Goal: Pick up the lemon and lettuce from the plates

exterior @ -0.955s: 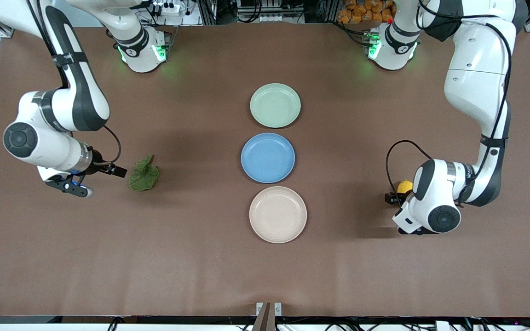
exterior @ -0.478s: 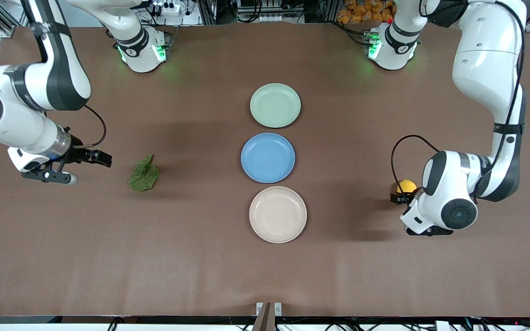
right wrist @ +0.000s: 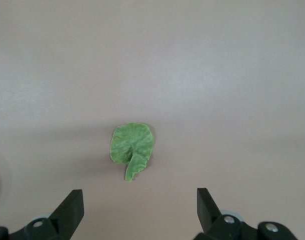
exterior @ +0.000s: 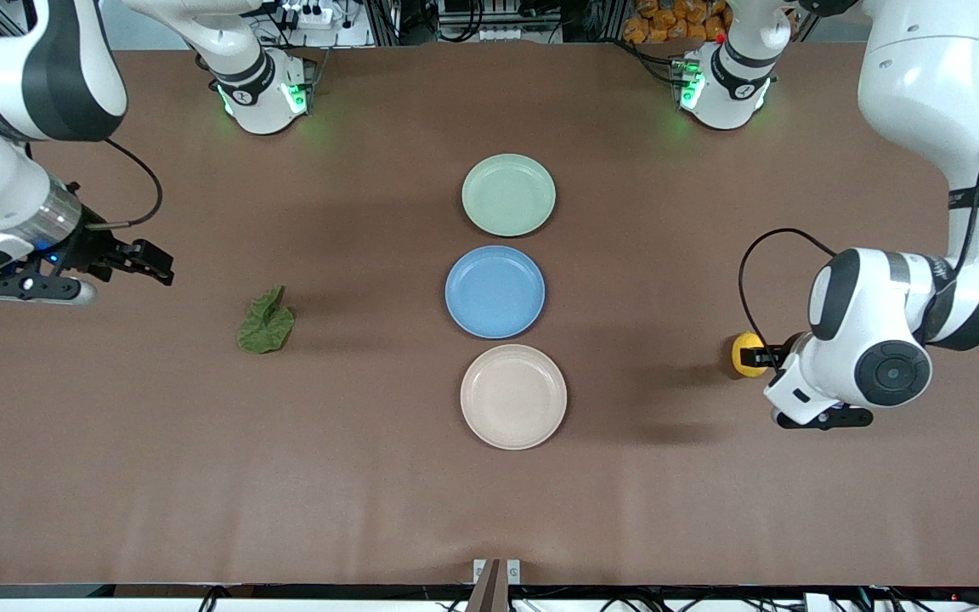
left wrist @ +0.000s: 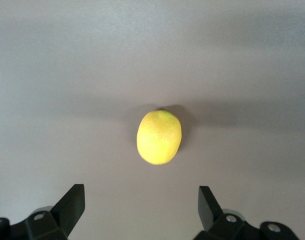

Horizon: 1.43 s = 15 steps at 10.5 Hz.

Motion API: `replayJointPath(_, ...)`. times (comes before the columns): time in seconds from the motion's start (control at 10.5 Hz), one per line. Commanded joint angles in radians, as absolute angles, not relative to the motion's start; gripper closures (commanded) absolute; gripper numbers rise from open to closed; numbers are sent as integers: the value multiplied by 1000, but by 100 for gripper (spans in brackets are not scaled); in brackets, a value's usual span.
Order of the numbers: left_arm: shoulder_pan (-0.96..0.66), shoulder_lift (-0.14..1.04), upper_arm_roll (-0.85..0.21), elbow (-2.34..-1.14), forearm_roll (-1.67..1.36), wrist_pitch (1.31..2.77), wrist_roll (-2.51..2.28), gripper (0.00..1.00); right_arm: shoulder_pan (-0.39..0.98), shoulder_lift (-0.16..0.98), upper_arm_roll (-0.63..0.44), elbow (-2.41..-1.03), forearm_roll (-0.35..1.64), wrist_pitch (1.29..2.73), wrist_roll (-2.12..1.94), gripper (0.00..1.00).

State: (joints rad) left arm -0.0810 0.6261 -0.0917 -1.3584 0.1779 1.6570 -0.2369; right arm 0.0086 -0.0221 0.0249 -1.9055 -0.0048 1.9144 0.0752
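Observation:
The lemon (exterior: 745, 354) lies on the bare table toward the left arm's end; it also shows in the left wrist view (left wrist: 159, 137). My left gripper (exterior: 768, 355) (left wrist: 141, 205) is open and empty, up beside it. The lettuce (exterior: 266, 321) lies flat on the table toward the right arm's end; it shows in the right wrist view too (right wrist: 132, 146). My right gripper (exterior: 149, 261) (right wrist: 140, 207) is open and empty, raised over the table apart from the leaf. The mint green plate (exterior: 508, 195) and the beige plate (exterior: 513, 396) are both empty.
A blue plate (exterior: 495, 291) sits between the two plates in a row along the table's middle. The two arm bases (exterior: 262, 89) (exterior: 721, 85) stand at the table's edge farthest from the front camera.
My right gripper has risen and drawn away from the lettuce toward its end of the table. My left gripper has pulled back from the lemon, more of which now shows. Lemon and lettuce have not moved.

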Motion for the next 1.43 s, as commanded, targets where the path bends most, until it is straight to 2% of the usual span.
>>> replayJointPath(0.0,-69,575,-100,-1373,135,1617,-218,0,-32,-28,38,-1815,-8,1827,-18,0)
replayJointPath(0.38,-37,493,-97,-1391,72,1601,-209,0,-32,-26,18,-1677,-2,1682,-69,0)
replayJointPath(0.76,-21,310,-87,-1574,29,1620,-120,0,-31,-29,18,-1560,28,1562,-81,0)
replayJointPath(1.05,-21,143,-86,-1741,26,1713,-120,0,-49,-28,21,-1537,26,1563,-87,0)
replayJointPath(1.34,0,22,-86,-1802,26,1720,-124,0,-55,-26,15,-1534,26,1556,-193,0)
